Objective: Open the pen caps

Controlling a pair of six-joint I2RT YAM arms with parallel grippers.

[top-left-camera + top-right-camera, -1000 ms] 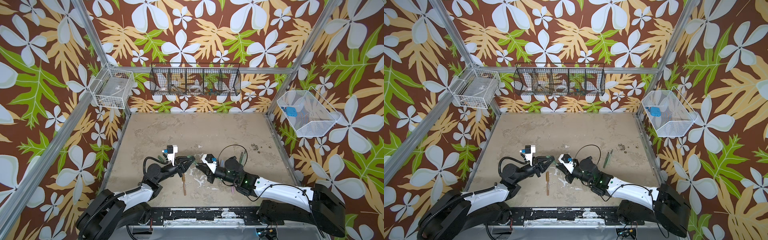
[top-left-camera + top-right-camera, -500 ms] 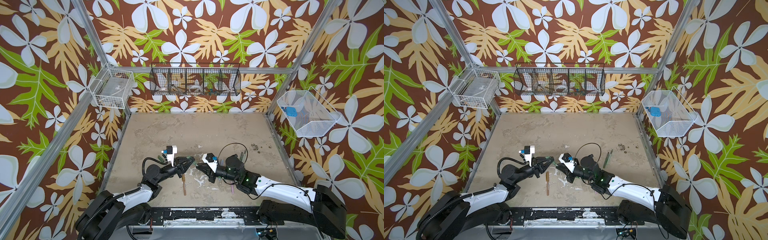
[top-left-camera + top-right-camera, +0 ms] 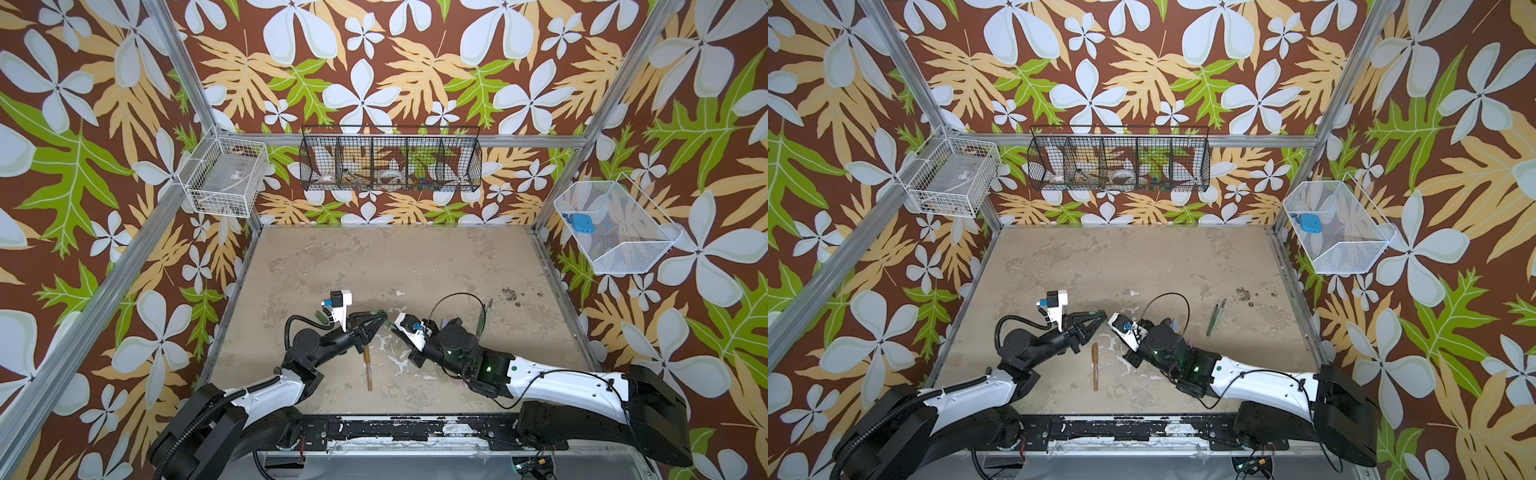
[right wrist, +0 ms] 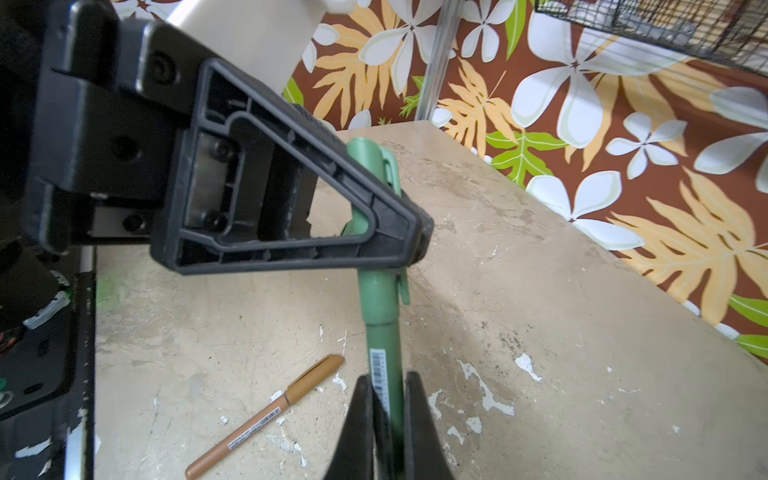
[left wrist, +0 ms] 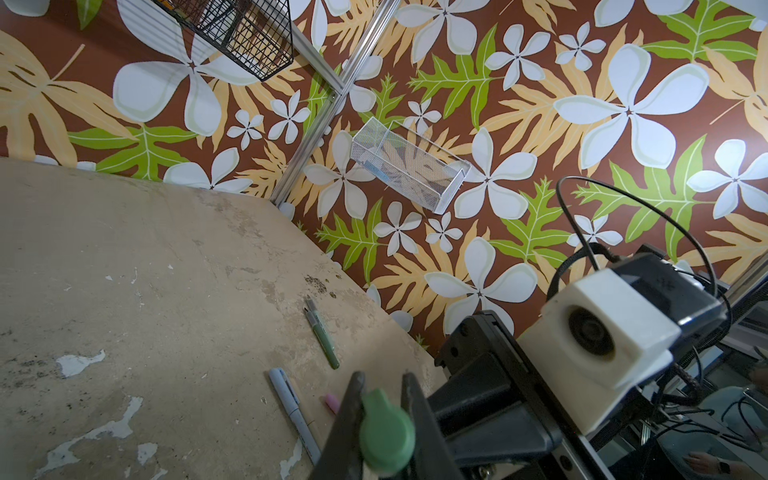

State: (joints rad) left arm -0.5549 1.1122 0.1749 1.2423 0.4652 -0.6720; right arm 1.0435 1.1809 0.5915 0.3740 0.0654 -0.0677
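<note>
A white barcode sticker [image 4: 377,365] sits on the barrel of the green pen [image 4: 382,332], just above the right gripper [image 4: 386,382], whose fingers are clamped on that barrel. The brown pen [image 4: 266,415] lying on the desk [image 4: 540,291] also carries a barcode and a line of dark print along its barrel, too small to read.

The green pen is held in the air between the two grippers, over the middle of the front half of the desk. Its long axis runs from one gripper to the other, with the cap end toward the left arm. The sage green cap [image 4: 365,166] is still seated on the barrel, its clip along one side. The left gripper [image 5: 382,382] is closed on it, and the cap's round end faces the left wrist camera. In both top views the grippers hide most of this pen.

The brown pen lies flat near the left gripper, roughly front to back, with its brown cap [image 3: 1094,351] on and pointing toward the back wall. A loose green pen [image 5: 322,336], a light blue pen [image 5: 291,409] and a pink pen [image 5: 332,403] lie on the desk's right side, near the right arm.

Behind the grippers, open desk surface runs to the back wall. Aluminium rails [image 3: 559,286] edge the sides, and a black wire basket [image 3: 390,162] hangs above the back edge.
</note>
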